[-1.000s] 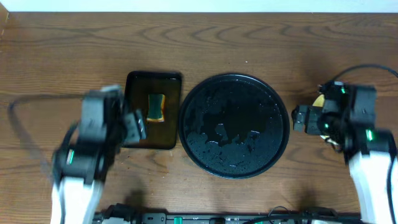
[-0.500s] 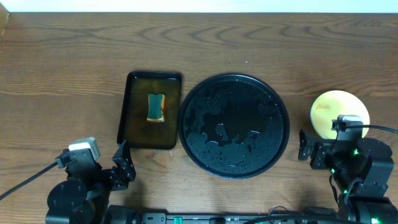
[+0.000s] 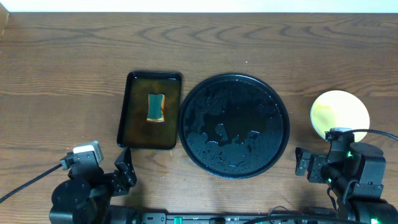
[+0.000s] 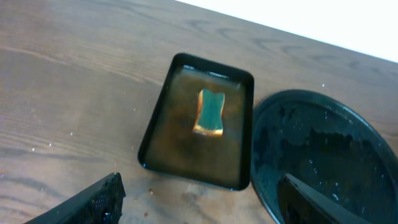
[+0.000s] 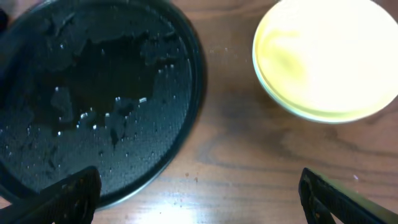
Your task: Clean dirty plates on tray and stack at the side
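At three o'clock of the wet tray [image 3: 234, 126], plates [image 3: 340, 112] sit stacked.
Left gripper [image 3: 124, 171] at seven, right gripper [image 3: 303, 163] at five, both jaws spread, empty.

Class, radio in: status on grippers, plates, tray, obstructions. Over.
Left gripper, right gripper open, empty. Tray wet, nothing on it. Yellow plate beside it. Nothing obstructing.

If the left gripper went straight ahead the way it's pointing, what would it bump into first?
Probably the near rim of the rectangular black tray holding the sponge. The open left gripper aims at it, though its height above the table is unclear.
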`<state>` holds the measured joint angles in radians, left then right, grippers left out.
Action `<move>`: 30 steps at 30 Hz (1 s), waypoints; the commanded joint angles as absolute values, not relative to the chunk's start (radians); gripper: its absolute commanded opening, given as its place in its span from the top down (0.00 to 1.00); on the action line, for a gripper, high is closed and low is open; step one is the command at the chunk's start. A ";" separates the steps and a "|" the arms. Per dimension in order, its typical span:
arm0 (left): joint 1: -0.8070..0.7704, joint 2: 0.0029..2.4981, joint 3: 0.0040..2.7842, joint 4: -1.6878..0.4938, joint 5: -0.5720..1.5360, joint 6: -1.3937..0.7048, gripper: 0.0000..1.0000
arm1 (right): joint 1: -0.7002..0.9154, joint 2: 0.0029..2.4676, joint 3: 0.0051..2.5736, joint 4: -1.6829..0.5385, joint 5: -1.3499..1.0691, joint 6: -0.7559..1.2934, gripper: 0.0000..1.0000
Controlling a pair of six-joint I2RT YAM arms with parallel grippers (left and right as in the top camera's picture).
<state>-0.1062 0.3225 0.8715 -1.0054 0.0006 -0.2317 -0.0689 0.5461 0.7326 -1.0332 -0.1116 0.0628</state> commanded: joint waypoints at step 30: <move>-0.104 0.320 0.864 -1.073 0.007 -0.219 0.21 | 0.014 0.014 0.006 -0.065 -0.109 -0.068 0.01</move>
<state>-0.1062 0.3225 0.8631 -1.0737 0.0010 -0.2314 0.0051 0.0185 0.0071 -0.0620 -0.1146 -0.0536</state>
